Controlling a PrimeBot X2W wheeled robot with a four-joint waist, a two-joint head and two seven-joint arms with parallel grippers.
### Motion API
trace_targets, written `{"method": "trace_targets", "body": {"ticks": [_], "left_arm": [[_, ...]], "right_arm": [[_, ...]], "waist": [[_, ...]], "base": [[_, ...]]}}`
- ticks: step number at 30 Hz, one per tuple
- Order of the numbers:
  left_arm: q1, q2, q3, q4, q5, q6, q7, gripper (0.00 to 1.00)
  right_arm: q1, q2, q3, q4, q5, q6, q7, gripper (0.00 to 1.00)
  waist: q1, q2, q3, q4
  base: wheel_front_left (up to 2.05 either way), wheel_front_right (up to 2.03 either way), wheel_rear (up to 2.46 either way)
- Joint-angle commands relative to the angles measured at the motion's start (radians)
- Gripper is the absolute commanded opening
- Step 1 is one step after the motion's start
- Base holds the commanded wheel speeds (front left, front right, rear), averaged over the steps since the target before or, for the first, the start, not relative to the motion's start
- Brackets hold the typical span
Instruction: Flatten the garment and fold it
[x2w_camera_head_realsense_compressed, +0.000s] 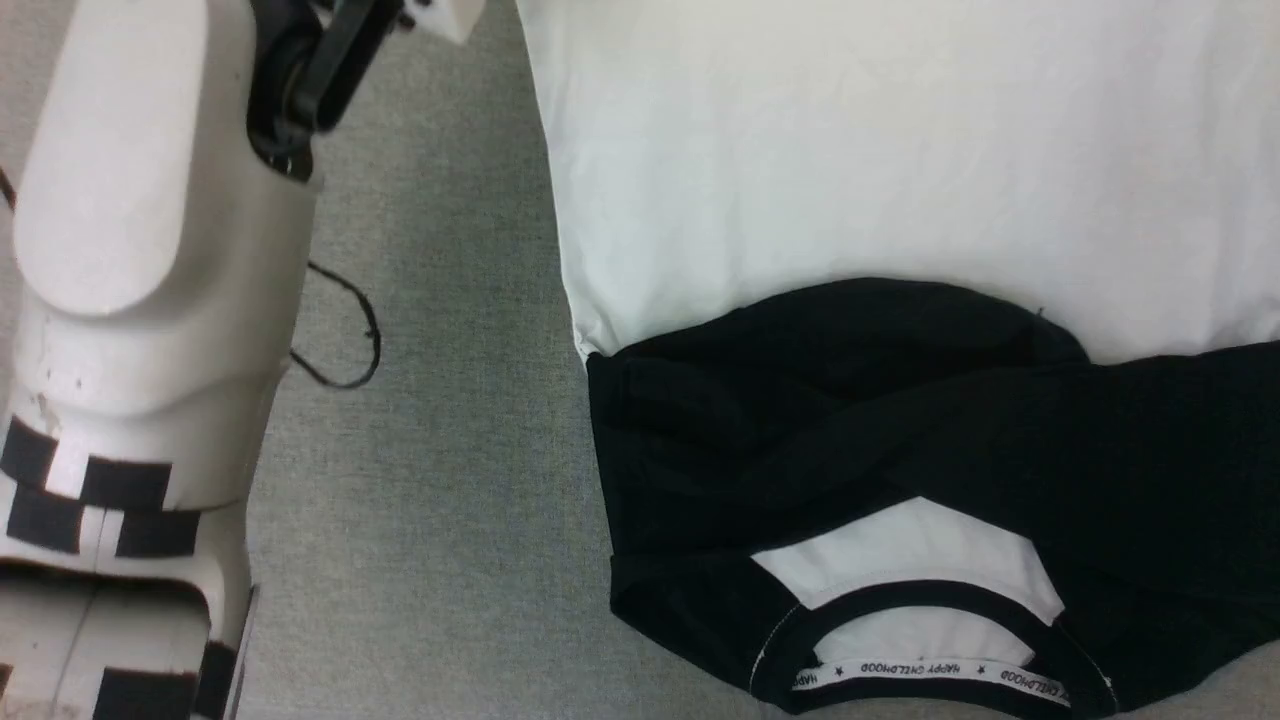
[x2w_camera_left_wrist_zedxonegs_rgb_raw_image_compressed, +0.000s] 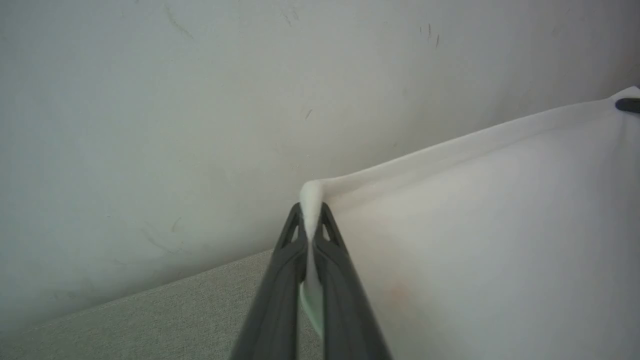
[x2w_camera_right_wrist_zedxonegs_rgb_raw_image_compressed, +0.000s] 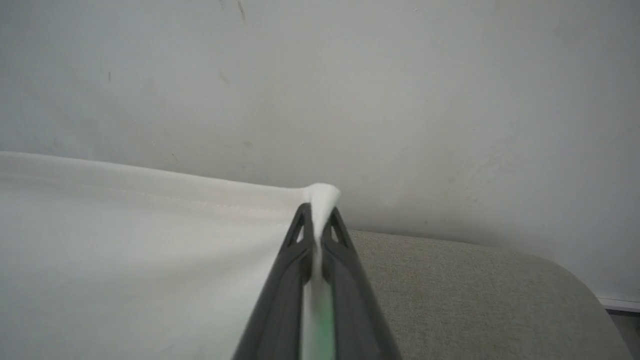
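Right now both your hands are committed. Your left gripper (x2w_camera_left_wrist_zedxonegs_rgb_raw_image_compressed: 312, 208) is pinched shut on one white corner of the shirt (x2w_camera_head_realsense_compressed: 850, 180), with a small nub of cloth poking past the tips. Your right gripper (x2w_camera_right_wrist_zedxonegs_rgb_raw_image_compressed: 318, 209) is clamped the same way on the opposite corner. The hem (x2w_camera_left_wrist_zedxonegs_rgb_raw_image_compressed: 450, 145) runs fairly straight between them, in front of the wall (x2w_camera_left_wrist_zedxonegs_rgb_raw_image_compressed: 150, 100), lifted clear of the table (x2w_camera_head_realsense_compressed: 450, 420). In the head view only the black collar end of the shirt lies on the table, the white body rising fairly smooth to the hem. The black sleeves (x2w_camera_head_realsense_compressed: 850, 400) are crossed over one another close to the collar (x2w_camera_head_realsense_compressed: 930, 598), at the near end.

Expect thin, light, limp cotton with no stiffness of its own. It will likely sag wherever you leave it unsupported, and it may drag and bunch on the table's woven cover. The hem corners are a sound place to hold, since the doubled seam gives the fingers more to bite. Each pinch looks small, though, so keep the pull between your hands even and gentle, or a corner may slip free. Carry the hem slowly, because the crossed sleeves could shift.
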Motion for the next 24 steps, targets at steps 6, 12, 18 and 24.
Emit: {"method": "trace_targets", "body": {"ticks": [6, 12, 18, 24], "left_arm": [[0.166, 0.058, -0.010, -0.094, -0.023, -0.014, -0.062, 0.00], [0.413, 0.099, -0.021, -0.305, -0.021, -0.001, -0.138, 0.00], [0.669, 0.122, -0.059, -0.491, 0.012, 0.033, -0.217, 0.00], [0.892, 0.148, -0.103, -0.587, 0.068, 0.065, -0.327, 0.00]], "right_arm": [[0.171, -0.022, 0.016, -0.060, 0.072, -0.003, -0.053, 0.00], [0.409, -0.028, -0.030, -0.189, 0.152, -0.003, -0.091, 0.00], [0.677, 0.020, -0.133, -0.350, 0.192, -0.003, -0.118, 0.00], [0.893, 0.103, -0.180, -0.490, 0.198, -0.003, -0.135, 0.00]], "waist": [[0.0001, 0.0000, -0.139, -0.027], [0.0001, 0.0000, -0.220, -0.037], [0.0001, 0.0000, -0.277, -0.035], [0.0001, 0.0000, -0.309, -0.043]], "base": [[0.00, 0.00, 0.00], [0.00, 0.00, 0.00], [0.00, 0.00, 0.00], [0.00, 0.00, 0.00]]}}
